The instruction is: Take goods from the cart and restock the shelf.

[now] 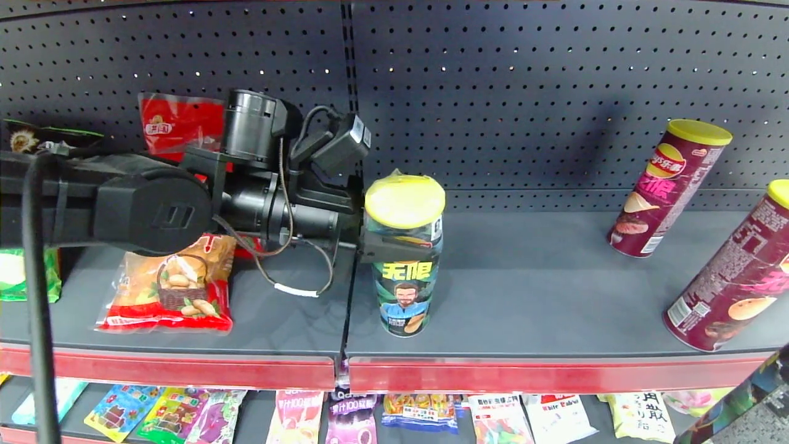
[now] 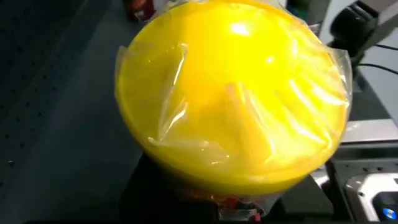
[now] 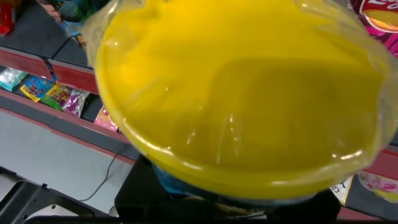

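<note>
Your left end effector [image 1: 400, 248] is clenched around the upper body of the green can [image 1: 404, 296], just under its yellow lid [image 1: 404, 200]. The can is upright on the shelf [image 1: 524, 296], about midway along it and close to the red front edge [image 1: 493, 373]. I cannot tell whether its base is fully seated or just above the surface.

This looks like the placing step, so make sure the base is flat before you let go. A tall, narrow can released at a tilt will likely topple forward off the edge. Consider sliding it deeper toward the back panel [image 1: 555, 92] first, since it sits nearer the front than the back.

When you release, spread the jaws wide, then back the arm out along its own line toward the shelf's left end, so neither finger drags the can with it. Watch two things:

- **Cable loop:** the loop [image 1: 296, 287] hangs under the wrist.
- **Snack bag:** the bag [image 1: 169, 283] lies near the left front, right below the arm's path.

Your right end effector [image 3: 199, 205] appears to be grasping a second can [image 3: 242, 93], held out in front of the lower tiers. The bare stretch between the green can and the two maroon cans [image 1: 669, 188] near the right end should suit it.
</note>
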Tool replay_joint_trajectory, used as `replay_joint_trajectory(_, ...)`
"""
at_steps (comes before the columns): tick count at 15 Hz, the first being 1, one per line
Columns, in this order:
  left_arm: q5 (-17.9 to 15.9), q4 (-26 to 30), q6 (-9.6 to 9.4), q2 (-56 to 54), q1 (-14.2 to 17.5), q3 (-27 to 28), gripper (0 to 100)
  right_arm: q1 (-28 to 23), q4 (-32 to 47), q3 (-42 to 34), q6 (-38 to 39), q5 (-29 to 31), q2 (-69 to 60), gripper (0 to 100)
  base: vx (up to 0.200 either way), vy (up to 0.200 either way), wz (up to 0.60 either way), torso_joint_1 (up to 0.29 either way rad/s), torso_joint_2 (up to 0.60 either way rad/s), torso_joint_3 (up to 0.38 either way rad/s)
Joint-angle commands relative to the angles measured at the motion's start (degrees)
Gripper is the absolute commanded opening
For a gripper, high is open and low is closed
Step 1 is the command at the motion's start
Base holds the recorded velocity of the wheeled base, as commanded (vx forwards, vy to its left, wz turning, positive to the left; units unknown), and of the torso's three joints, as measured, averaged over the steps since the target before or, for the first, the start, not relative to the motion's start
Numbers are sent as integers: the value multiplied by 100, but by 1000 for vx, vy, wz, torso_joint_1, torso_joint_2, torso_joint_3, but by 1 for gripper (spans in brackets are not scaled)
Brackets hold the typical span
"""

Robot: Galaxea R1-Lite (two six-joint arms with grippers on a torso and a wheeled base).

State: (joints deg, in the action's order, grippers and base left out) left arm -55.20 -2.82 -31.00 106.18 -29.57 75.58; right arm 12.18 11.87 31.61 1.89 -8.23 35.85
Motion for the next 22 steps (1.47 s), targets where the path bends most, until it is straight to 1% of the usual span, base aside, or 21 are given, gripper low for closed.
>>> replay_joint_trajectory(1,-26,106,-11,-89,4,0,0,-5,-10,-23,4,-3,1,0,0,0,0,0,0,0)
replay_joint_trajectory(4,-105,97,-20,-89,22,-8,0,4,-10,-32,-4,-3,-8,0,0,0,0,0,0,0)
replay_joint_trajectory(7,-307,115,77,-80,4,-79,0,-5,-10,-32,-4,23,-17,0,0,0,0,0,0,0)
replay_joint_trajectory(11,-360,132,138,-89,-4,-105,0,4,-10,-32,-4,32,-17,0,0,0,0,0,0,0)
replay_joint_trajectory(13,-360,150,235,-97,-4,-140,0,4,-10,-32,-4,32,-17,0,0,0,0,0,0,0)
replay_joint_trajectory(14,-369,150,252,-97,-13,-149,0,4,-1,-23,-13,32,-17,0,0,0,0,0,0,0)
replay_joint_trajectory(19,-351,97,244,-62,-4,-167,0,4,-1,-23,-48,32,1,0,0,0,0,0,0,0)
replay_joint_trajectory(20,-334,88,252,-62,-4,-167,100,4,-1,-23,-48,32,1,0,0,0,0,0,0,0)
replay_joint_trajectory(22,-307,97,244,-97,-4,-167,100,4,-1,-23,-48,32,1,0,0,0,0,0,0,0)
